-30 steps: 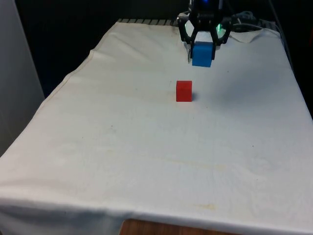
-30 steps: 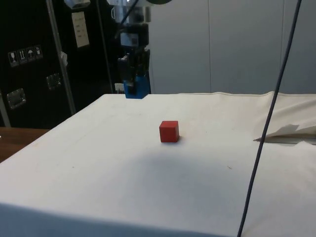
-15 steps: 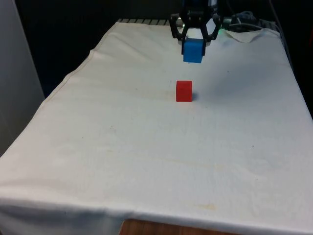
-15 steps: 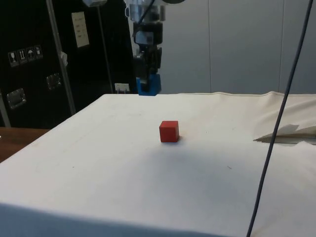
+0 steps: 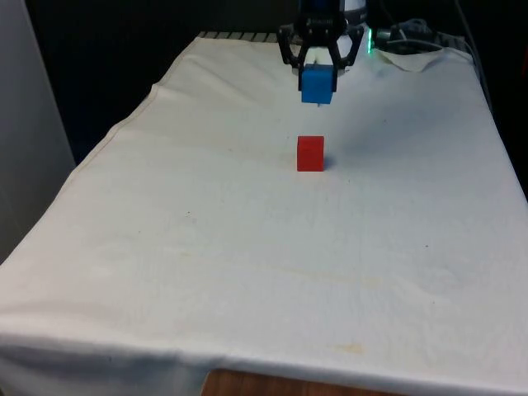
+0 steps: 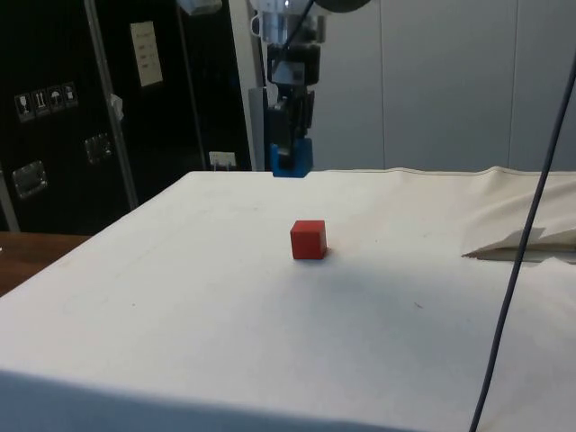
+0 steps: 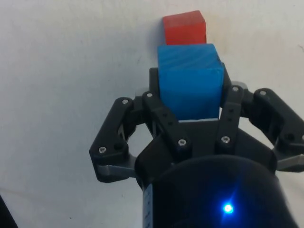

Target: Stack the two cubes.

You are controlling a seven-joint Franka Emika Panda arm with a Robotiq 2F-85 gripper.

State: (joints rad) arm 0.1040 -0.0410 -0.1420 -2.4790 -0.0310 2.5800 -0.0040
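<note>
Gripping blue cube, claw w/ red cube below.

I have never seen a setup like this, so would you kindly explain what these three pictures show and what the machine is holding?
This is one robot arm working at a table under a white cloth. Its hand is a black two-finger gripper. One picture looks across the table at the robot, one looks from the table's side, and one comes from a camera on the wrist, looking down past the fingers. The gripper is shut on a small blue cube, held in the air. A small red cube sits on the cloth, a little farther from the front camera than the blue one. The goal is to stack them; they are still apart.
</note>
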